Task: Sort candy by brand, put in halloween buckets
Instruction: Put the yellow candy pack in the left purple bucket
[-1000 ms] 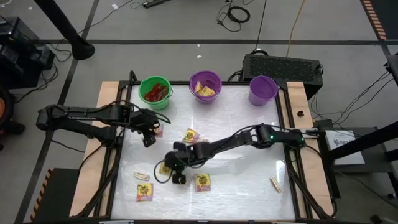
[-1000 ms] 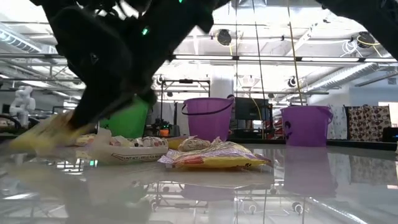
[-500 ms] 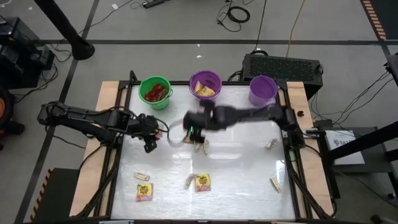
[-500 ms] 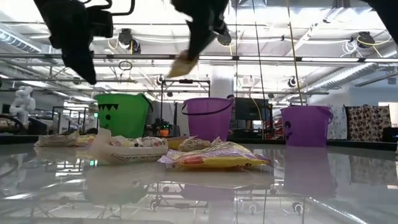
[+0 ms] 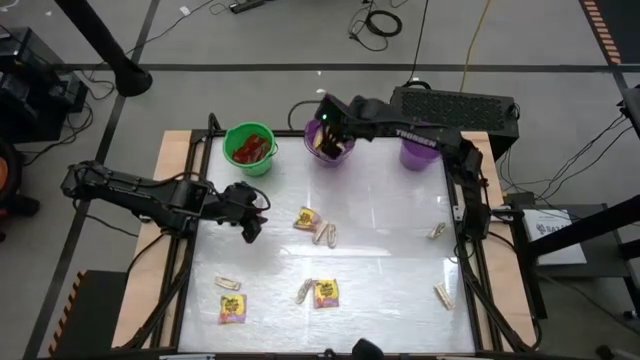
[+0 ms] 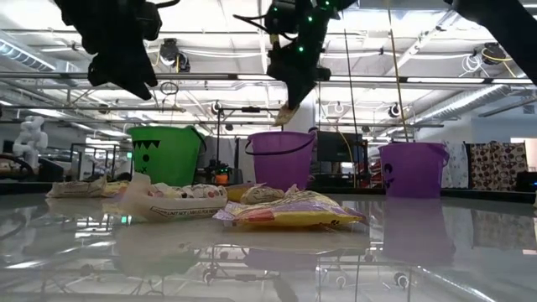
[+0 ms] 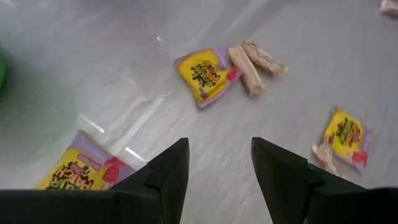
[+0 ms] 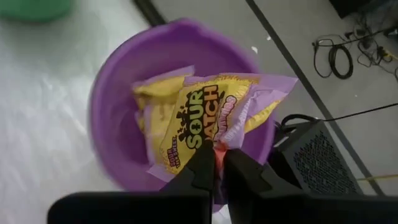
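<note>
My right gripper [image 5: 325, 125] hangs over the deep purple bucket [image 5: 330, 140] at the table's far edge, shut on a yellow candy packet [image 8: 199, 121]. More yellow packets [image 8: 152, 109] lie inside that bucket. The green bucket [image 5: 249, 148] holds red packets, and the lavender bucket [image 5: 422, 145] stands to the right. My left gripper [image 5: 250, 225] hovers open over the table's left half, touching nothing. Ahead of it a yellow packet [image 7: 205, 73] lies flat beside two tan pieces [image 7: 255, 61]. My right gripper pinches the yellow packet by one edge [image 8: 216, 148] between its two fingers, which slant downward from above. The packet hangs below the fingertips [image 6: 285, 113], lifted clear, above the deep purple bucket's open mouth.
Loose candy lies flat on the table: yellow packets [image 5: 326, 293] [image 5: 232, 309] near the front, and tan pieces [image 5: 303, 291] [image 5: 228, 284] [image 5: 437, 230] [image 5: 443, 295] at the front and right. A black box [image 5: 455, 105] stands behind the lavender bucket.
My right gripper has swung fast from the table's near middle, up and toward the far edge, carrying the yellow packet off the table to above the deep purple bucket. My left gripper has shifted a little toward the right and rolled its wrist, staying open.
</note>
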Controlling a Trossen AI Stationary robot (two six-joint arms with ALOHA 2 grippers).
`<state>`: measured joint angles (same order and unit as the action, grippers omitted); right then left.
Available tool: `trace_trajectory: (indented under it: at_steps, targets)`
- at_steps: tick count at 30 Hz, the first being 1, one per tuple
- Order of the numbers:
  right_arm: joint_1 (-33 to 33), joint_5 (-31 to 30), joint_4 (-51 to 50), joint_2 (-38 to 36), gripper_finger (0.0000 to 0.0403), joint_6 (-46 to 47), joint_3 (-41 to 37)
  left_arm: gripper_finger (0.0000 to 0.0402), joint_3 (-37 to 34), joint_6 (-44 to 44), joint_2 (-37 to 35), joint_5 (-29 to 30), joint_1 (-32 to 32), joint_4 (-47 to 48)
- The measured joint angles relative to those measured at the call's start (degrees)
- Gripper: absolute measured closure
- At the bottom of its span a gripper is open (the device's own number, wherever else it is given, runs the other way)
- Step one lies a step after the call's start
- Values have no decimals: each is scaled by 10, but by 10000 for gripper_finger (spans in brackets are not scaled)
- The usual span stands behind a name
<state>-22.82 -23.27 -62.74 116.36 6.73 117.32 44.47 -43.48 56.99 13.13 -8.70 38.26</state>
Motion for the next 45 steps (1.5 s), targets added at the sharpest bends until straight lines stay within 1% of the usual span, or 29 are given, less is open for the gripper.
trace_trajectory:
  at_steps: [4,7,12,14,16,17,18,21,22,23,24,28,31,33,35,38,39,41,44,45]
  targets:
    - [-25,11,19,0,373,-10,0,221,0,-33,0,15,-5,0]
    - [-35,11,34,0,356,-29,0,221,0,-56,0,23,-9,0]
    - [-34,13,69,0,308,-60,0,221,0,-73,0,44,-18,0]
    - [-34,29,82,0,287,-64,0,221,0,-73,0,53,-22,0]
    - [-35,75,96,0,269,-63,0,221,0,-73,0,63,-24,0]
    - [-35,111,102,0,261,-59,0,221,0,-74,0,65,-24,0]
    - [-34,158,109,0,254,-54,0,221,0,-82,0,65,-24,3]
    - [-19,322,129,0,239,-44,0,221,0,-92,0,69,-22,25]
    - [-10,365,133,1,236,-45,0,221,0,-91,0,78,-20,37]
    - [1,393,139,7,234,-47,1,221,0,-91,0,82,-18,53]
    - [12,405,144,10,233,-49,1,221,0,-92,0,84,-15,71]
    - [55,410,155,39,232,-53,1,221,0,-114,-7,78,6,155]
    - [87,414,178,76,232,-46,1,221,15,-102,-41,35,37,177]
    - [111,414,218,107,232,-38,1,221,32,-87,-70,44,56,178]
    - [133,414,270,137,232,-24,0,221,43,-76,-103,71,77,181]
    - [161,404,394,183,232,3,0,221,47,-67,-144,79,115,180]
    - [169,390,434,196,232,3,0,221,47,-67,-153,76,127,184]
    - [184,337,511,225,232,-2,0,221,47,-56,-169,48,146,187]
    - [195,256,557,252,232,-5,0,221,47,-43,-176,-3,163,187]
    - [196,244,561,256,231,-4,0,221,47,-40,-176,-15,165,187]
